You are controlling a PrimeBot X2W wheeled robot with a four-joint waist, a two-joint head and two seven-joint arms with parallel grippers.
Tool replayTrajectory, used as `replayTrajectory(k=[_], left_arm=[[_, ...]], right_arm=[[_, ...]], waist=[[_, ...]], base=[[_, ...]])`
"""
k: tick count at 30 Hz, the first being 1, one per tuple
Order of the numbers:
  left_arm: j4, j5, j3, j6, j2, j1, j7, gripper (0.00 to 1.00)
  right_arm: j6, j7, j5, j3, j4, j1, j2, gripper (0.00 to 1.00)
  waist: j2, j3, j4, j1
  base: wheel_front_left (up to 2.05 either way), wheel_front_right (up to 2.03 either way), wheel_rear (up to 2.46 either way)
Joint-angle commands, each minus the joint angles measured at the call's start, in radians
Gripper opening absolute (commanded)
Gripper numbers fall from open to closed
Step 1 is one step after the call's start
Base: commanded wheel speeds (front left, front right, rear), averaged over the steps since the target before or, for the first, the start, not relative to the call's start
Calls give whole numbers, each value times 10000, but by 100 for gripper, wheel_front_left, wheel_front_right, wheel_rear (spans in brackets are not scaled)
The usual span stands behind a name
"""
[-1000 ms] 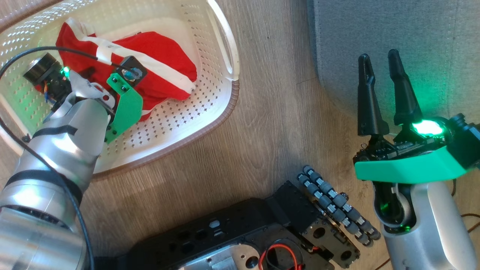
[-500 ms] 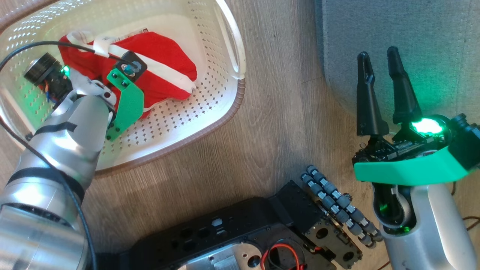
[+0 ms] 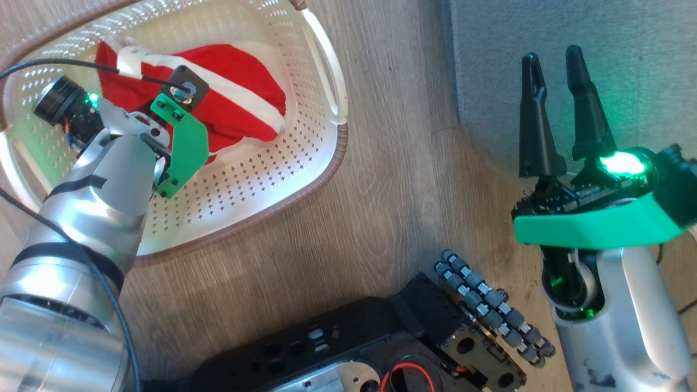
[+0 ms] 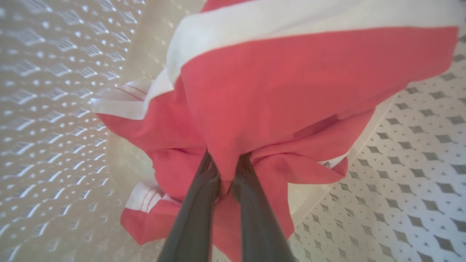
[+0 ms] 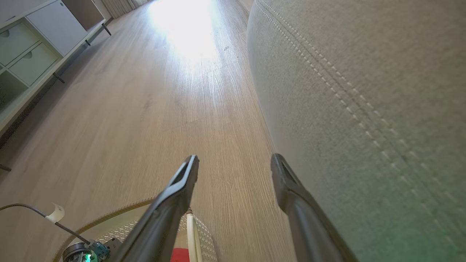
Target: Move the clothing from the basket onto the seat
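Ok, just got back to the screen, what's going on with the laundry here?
The left gripper is down inside the basket, its fingers pinched shut on a fold of the red, white-striped clothing. The clothing is bunched up within the basket, not yet carried out. The right gripper is open and holds nothing, hovering at the edge of the grey seat. No clothing lies on the part of the seat in view.

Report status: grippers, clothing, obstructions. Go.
Left gripper shut on clothing, inside basket. Right gripper open, by seat. Bare floor between basket and seat.
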Motion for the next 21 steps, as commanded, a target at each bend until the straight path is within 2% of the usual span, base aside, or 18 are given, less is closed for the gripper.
replayTrajectory(k=[1,7,12,21], left_arm=[[-100,-134,188,102,85,236,-274,0],[-100,-389,281,131,6,350,-846,0],[-100,-859,502,46,-400,845,-1579,0],[-100,-1552,776,-34,-770,1844,-2728,0]], right_arm=[[-2,-63,81,158,-118,145,-70,100],[-2,-63,57,117,122,-315,-70,100],[-2,-63,-176,-134,476,-335,-70,100],[-2,-63,-312,-406,982,-19,-70,100]], waist=[[0,-186,-20,0],[0,-686,75,0],[0,-1761,531,0],[0,-3666,1019,0]], base=[[0,0,0],[0,0,0],[0,0,0],[0,0,0]])
